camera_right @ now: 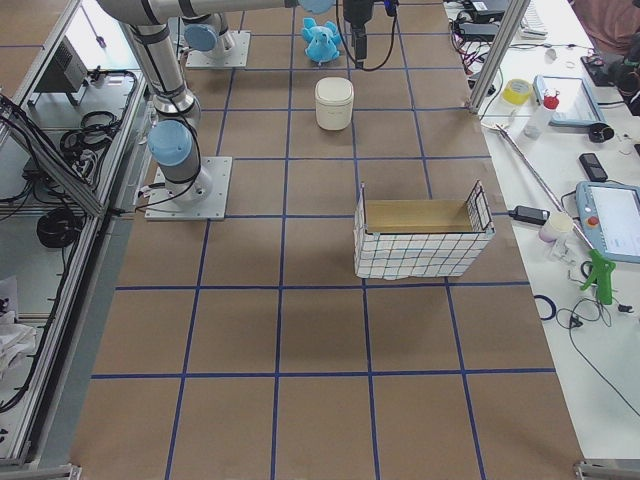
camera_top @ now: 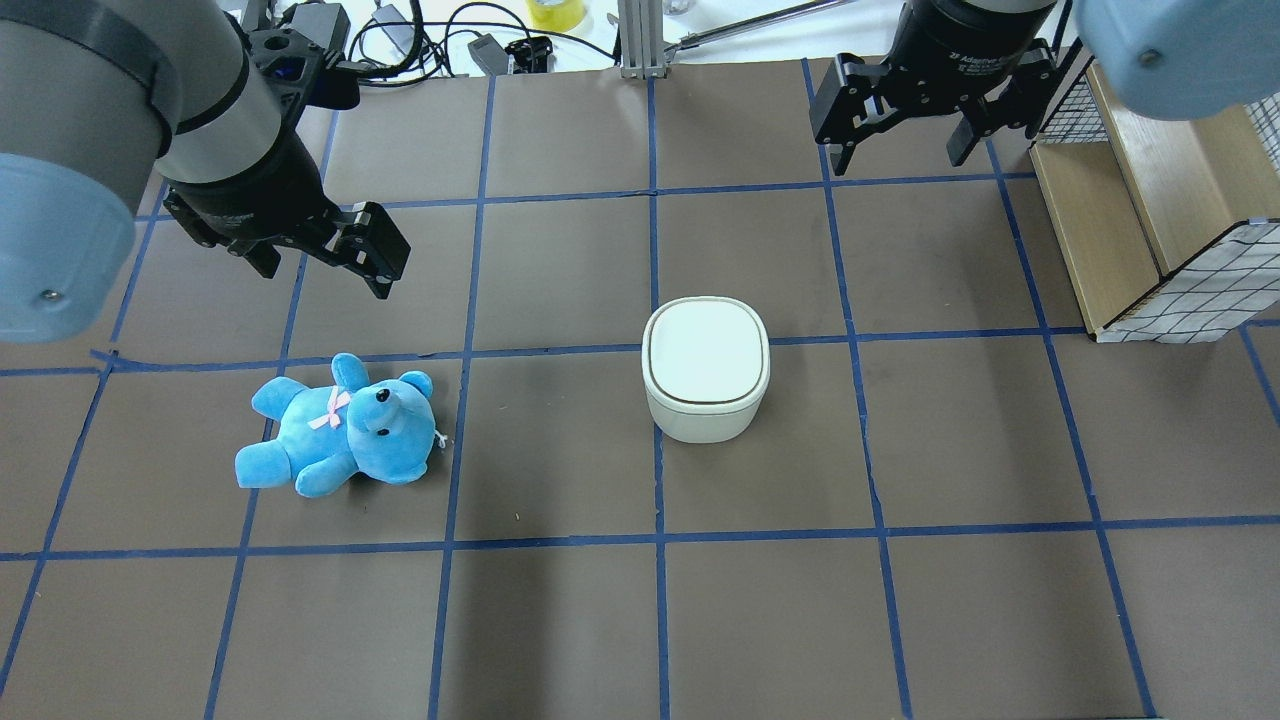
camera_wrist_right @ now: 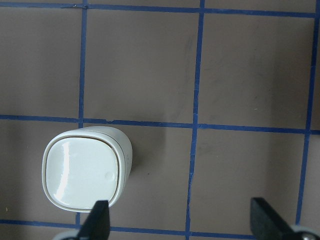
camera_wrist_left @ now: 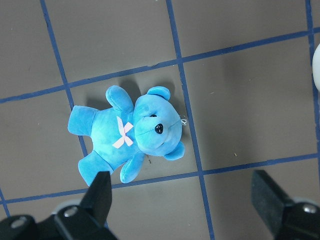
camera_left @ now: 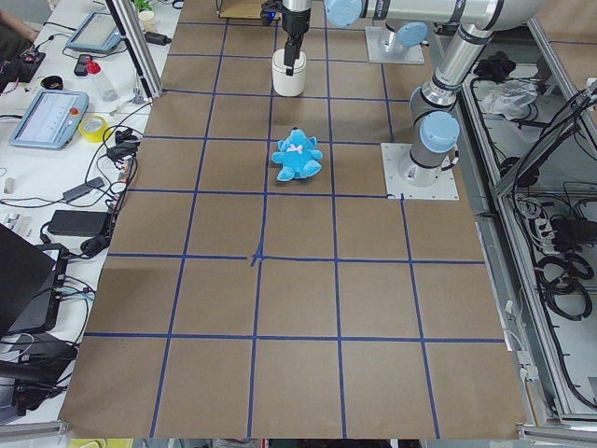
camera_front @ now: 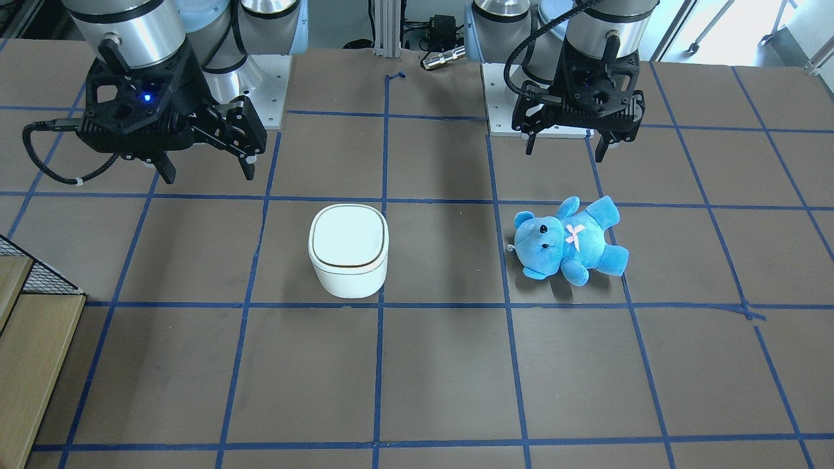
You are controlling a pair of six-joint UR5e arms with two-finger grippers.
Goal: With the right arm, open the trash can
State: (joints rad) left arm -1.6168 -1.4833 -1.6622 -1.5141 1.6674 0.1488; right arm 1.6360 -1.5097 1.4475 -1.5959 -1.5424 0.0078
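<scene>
The white trash can point(camera_front: 348, 251) stands upright mid-table with its lid closed; it also shows in the overhead view point(camera_top: 706, 370) and the right wrist view point(camera_wrist_right: 85, 172). My right gripper point(camera_front: 207, 168), the one with the blue light, hangs open and empty above the table, behind the can and off to its side, apart from it; the overhead view shows it at the top right point(camera_top: 900, 155). My left gripper point(camera_top: 325, 275) is open and empty above the blue teddy bear point(camera_top: 340, 425), which lies on its back.
A wire-mesh basket with wooden boards point(camera_top: 1150, 220) stands at the table's right end, beyond my right gripper. Blue tape lines grid the brown table. Cables and small gear lie along the far edge point(camera_top: 450, 40).
</scene>
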